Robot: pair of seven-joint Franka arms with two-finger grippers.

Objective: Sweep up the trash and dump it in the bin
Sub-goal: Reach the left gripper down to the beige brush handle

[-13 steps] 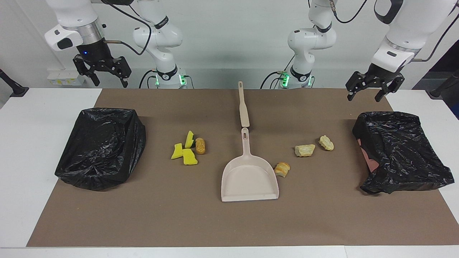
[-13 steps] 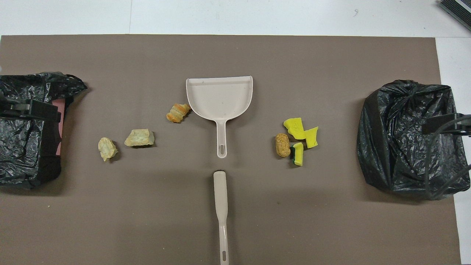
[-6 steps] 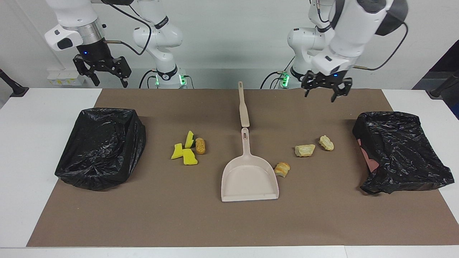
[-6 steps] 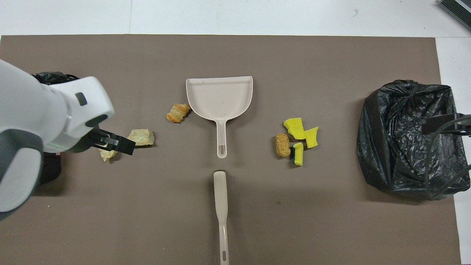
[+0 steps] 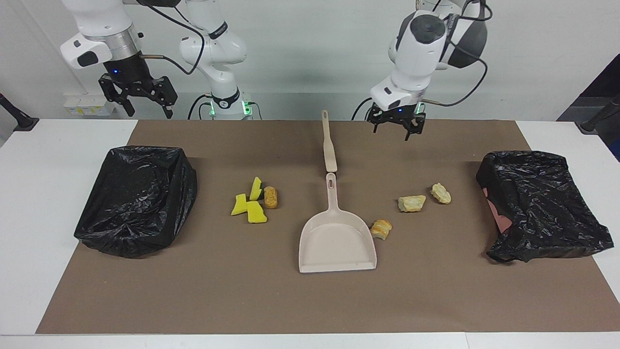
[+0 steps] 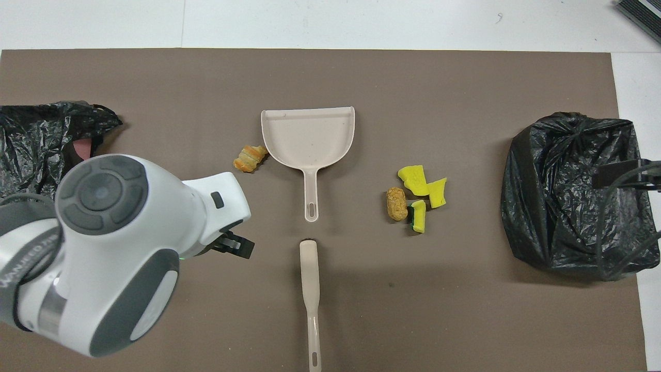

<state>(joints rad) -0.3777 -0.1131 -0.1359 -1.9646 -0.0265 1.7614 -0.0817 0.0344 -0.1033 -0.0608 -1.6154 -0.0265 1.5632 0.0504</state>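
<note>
Brush [image 5: 329, 143] lies lengthwise toward your robots, beside the open, empty left gripper [image 5: 396, 127] hovering nearer it; right gripper [image 5: 137, 97] waits open, empty.

White bench [image 5: 29, 203] with a brown mat [image 5: 271, 300] covering most of its top, leaving white margins at both ends and along the edge farthest from the robots. A plain pale wall [image 5: 310, 58] rises at the robots' edge of the bench; a white socket strip [image 5: 87, 105] sits low on it toward the right arm's end. Dark stand feet [image 5: 19, 118] rest at both corners there. Lighting is even and diffuse.
</note>
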